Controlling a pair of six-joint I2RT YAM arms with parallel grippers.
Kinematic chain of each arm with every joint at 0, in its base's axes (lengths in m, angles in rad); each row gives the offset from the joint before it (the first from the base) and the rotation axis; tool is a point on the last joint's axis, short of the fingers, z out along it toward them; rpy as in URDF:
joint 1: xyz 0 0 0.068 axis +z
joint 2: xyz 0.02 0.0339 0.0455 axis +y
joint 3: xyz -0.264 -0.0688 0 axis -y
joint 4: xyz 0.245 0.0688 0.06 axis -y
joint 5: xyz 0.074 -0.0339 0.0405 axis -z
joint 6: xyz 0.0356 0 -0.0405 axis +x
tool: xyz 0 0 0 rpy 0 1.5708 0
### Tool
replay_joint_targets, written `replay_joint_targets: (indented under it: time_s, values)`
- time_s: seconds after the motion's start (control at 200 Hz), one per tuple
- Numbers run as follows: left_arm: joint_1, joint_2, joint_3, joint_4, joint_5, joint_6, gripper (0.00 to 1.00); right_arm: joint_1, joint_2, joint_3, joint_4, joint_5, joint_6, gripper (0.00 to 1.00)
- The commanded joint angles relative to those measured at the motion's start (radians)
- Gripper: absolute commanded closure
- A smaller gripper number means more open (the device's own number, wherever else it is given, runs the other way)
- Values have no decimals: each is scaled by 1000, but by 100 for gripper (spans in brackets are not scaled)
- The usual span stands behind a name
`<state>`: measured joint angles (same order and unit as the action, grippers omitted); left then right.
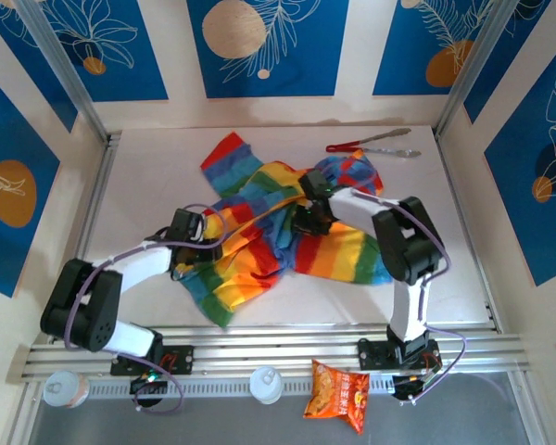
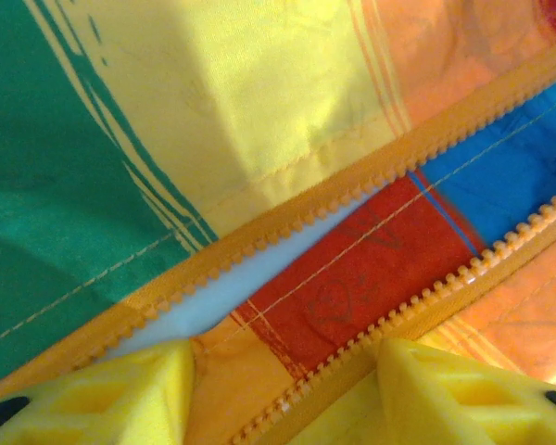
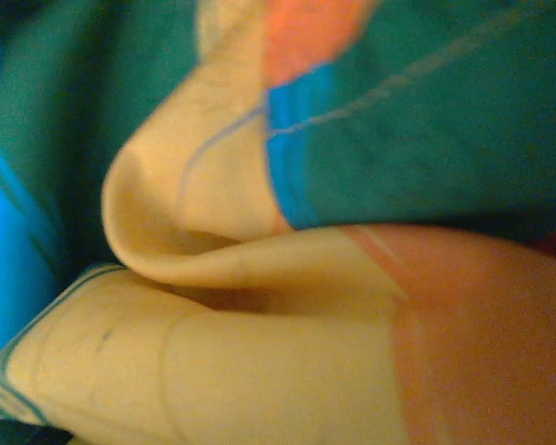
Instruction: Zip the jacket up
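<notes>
At the near edge, in front of the aluminium rail (image 1: pixel 278 350) that carries both arm bases, an orange snack bag (image 1: pixel 338 397) lies beside two round white items too small to name. Beyond the rail the white desk (image 1: pixel 148 167) carries the jacket (image 1: pixel 259 232). It is crumpled in rainbow stripes around the middle, with one sleeve reaching towards the far left. How the hood and front lie is lost in the folds.

The left claw (image 2: pixel 283 366) sits on the jacket's near-left part. Its yellow fingers (image 2: pixel 139 394) are spread and cut off by the bottom of the wrist view, and one toothed side of the orange zipper (image 2: pixel 445 292) runs between them. The two zipper sides lie parted, with white desk showing in the gap.

The right claw (image 1: pixel 308 221) rests on the middle of the jacket. In its wrist view the cloth is close and blurred, and I cannot tell how its jaws stand.

Red-handled tongs (image 1: pixel 371 146) lie near the far right corner, just beyond the jacket. Bare desk runs along the left, right and far edges. Blue leaf-patterned wall panels (image 1: pixel 259 46) close the far side and both flanks.
</notes>
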<state>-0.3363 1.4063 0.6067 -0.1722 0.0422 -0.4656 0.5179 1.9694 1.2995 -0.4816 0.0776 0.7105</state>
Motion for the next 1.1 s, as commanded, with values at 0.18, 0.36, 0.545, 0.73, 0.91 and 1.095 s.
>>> replay_joint_targets:
  time_s: [0.18,0.36,0.545,0.73,0.91,1.095]
  values:
    - [3,-129,-77,-153,-110,-49,45,122,307,426,-182,-42,-16,73]
    - [-45,-88,-67,-154,-39,-43,47,111,453,676,-238,-128,-106,79]
    - [-189,-16,-43,-101,-26,-114,48,118,627,1015,-394,-159,-204,78]
    - [-307,122,31,-17,2,-178,49,36,624,1109,-445,-209,-191,77]
    - [-351,189,110,14,33,-183,50,-48,454,1022,-464,-193,-257,68]
    - [-340,71,189,-82,-10,-106,49,-113,251,844,-466,-135,-324,59]
